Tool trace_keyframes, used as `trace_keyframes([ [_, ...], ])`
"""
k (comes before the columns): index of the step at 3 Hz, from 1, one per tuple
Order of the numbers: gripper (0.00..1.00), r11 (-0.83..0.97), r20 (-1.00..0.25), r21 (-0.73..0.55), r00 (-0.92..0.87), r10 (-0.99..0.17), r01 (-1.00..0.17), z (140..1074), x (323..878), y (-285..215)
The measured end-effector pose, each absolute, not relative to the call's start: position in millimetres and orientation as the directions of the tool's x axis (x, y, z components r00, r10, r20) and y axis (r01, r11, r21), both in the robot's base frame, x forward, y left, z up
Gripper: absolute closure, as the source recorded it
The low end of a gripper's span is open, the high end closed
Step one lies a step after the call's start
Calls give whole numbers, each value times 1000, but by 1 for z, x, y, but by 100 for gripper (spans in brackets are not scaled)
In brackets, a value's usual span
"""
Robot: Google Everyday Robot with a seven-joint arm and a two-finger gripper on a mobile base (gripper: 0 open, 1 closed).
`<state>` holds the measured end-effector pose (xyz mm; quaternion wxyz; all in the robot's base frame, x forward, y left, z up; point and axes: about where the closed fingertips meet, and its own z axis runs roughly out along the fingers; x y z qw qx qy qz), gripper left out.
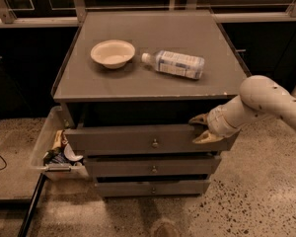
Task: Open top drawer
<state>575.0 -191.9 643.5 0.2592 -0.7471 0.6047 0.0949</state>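
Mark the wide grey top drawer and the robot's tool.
Wide grey top drawer (118, 139): camera view, flat front panel, left of the knob.
Tool (193, 130): camera view, its front end, at the drawer's right end.

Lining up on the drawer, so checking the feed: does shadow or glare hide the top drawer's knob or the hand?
Camera view: dim warm light, no glare; deep shadow fills the gap above the top drawer, but its knob shows as a small glint, and the hand, at the drawer front's right end, is well lit.
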Motion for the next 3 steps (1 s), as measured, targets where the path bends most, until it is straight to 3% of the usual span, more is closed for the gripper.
trace_keyframes([
  [1,89,-140,-459,-264,251,-852,-954,649,566,-192],
  [2,85,-140,-459,-264,251,-852,-954,649,566,-192],
  [3,62,-140,-459,-264,251,-852,-954,649,566,-192],
])
